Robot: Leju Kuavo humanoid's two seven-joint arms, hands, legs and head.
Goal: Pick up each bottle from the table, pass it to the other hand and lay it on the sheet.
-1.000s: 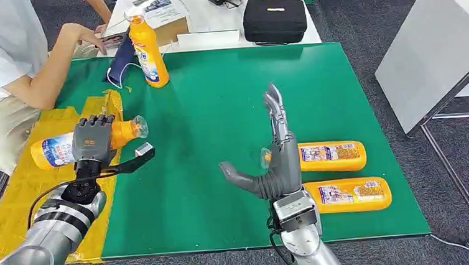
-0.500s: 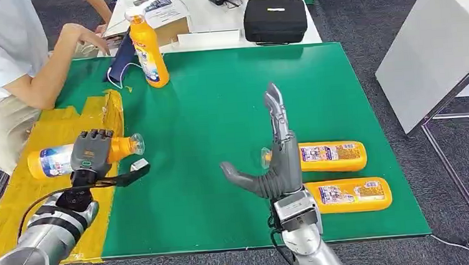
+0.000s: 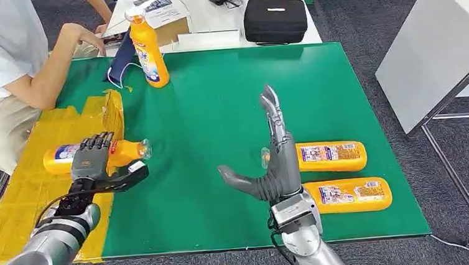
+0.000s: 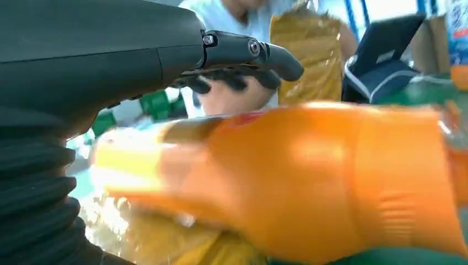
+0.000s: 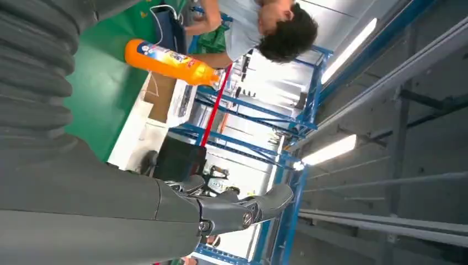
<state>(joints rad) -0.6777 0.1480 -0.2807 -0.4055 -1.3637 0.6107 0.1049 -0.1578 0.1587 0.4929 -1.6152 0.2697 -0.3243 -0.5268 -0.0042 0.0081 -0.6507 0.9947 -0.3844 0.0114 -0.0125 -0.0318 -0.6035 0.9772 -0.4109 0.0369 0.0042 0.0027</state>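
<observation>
An orange bottle (image 3: 124, 151) (image 4: 309, 182) lies on its side at the edge of the yellow sheet (image 3: 30, 190), cap toward the green mat. My left hand (image 3: 91, 164) hovers over it, fingers (image 4: 248, 49) stretched above it with a gap and thumb spread wide. Near the mat's front middle, my right hand (image 3: 276, 161) stands open, fingers pointing away. Just to its right lie two more orange bottles (image 3: 330, 156) (image 3: 347, 195). A fourth bottle (image 3: 147, 48) (image 5: 165, 61) stands upright at the mat's far left.
A person (image 3: 9, 61) sits at the far left with a hand by the back table. A blue cloth (image 3: 121, 65) lies beside the upright bottle. Behind the mat are a black case (image 3: 274, 19) and a cardboard box (image 3: 171, 24). A white table (image 3: 432, 50) stands to the right.
My left hand came down and back toward me with the bottle, and the bottle now rests on the sheet, shifted toward the mat under loosened fingers. The right hand barely moved.
</observation>
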